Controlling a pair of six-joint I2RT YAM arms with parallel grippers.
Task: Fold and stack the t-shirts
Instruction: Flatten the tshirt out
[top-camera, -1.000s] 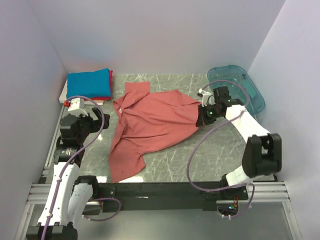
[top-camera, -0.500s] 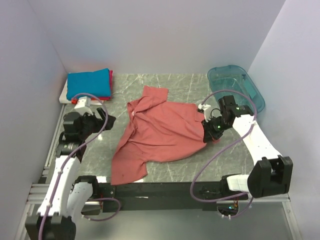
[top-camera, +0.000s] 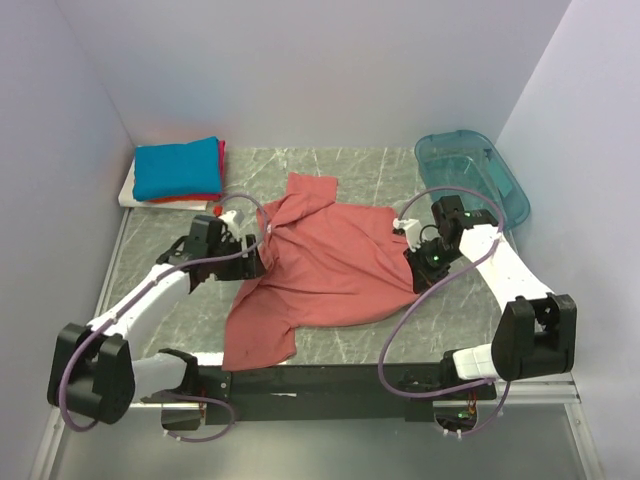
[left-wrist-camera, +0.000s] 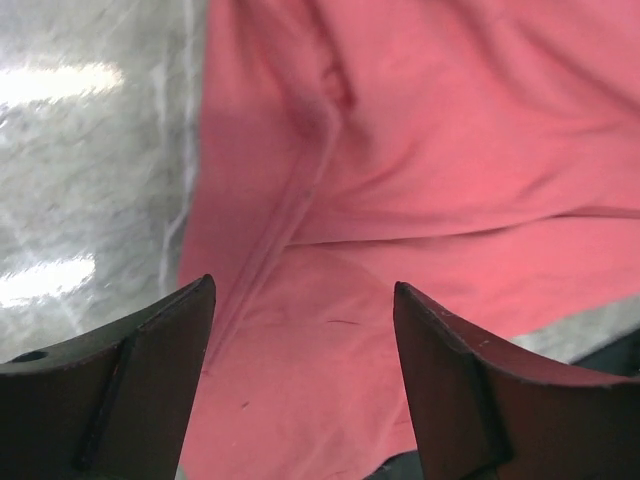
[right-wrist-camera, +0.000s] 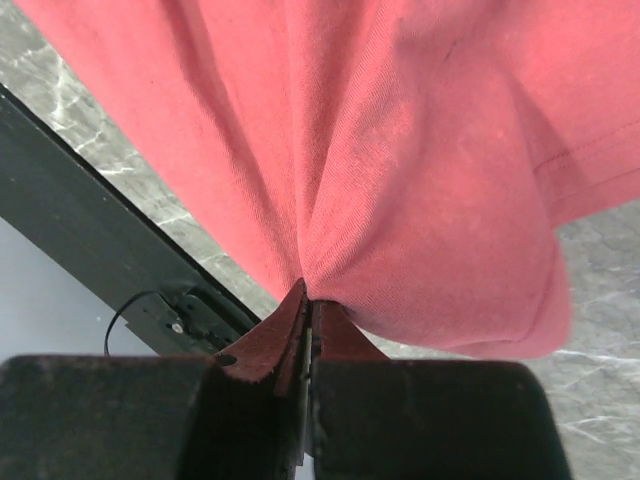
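The right gripper (right-wrist-camera: 308, 300) is clamped tight on a bunched edge of the pink shirt (top-camera: 330, 265), and the cloth fans out ahead of its fingers. The left gripper (left-wrist-camera: 300, 300) hangs with its fingers spread wide and nothing between them. The shirt's left side and a seam lie flat just below and ahead of it, with bare table (top-camera: 370, 165) off to its left. The rest of the shirt sprawls crumpled between the two hands. The folded stack (top-camera: 178, 168) sits well beyond the left hand, in the far corner. The left hand looks set to pinch next. If it comes down on wrinkled cloth it may take too many layers, or only the top one, and the shirt would then spread skewed. The right hand holds a gathered bunch rather than a clean corner, so a hard pull could let cloth slip out or stretch it unevenly. The hem behind the left hand lies near the table's edge, and dragging toward the arms could spill it over.
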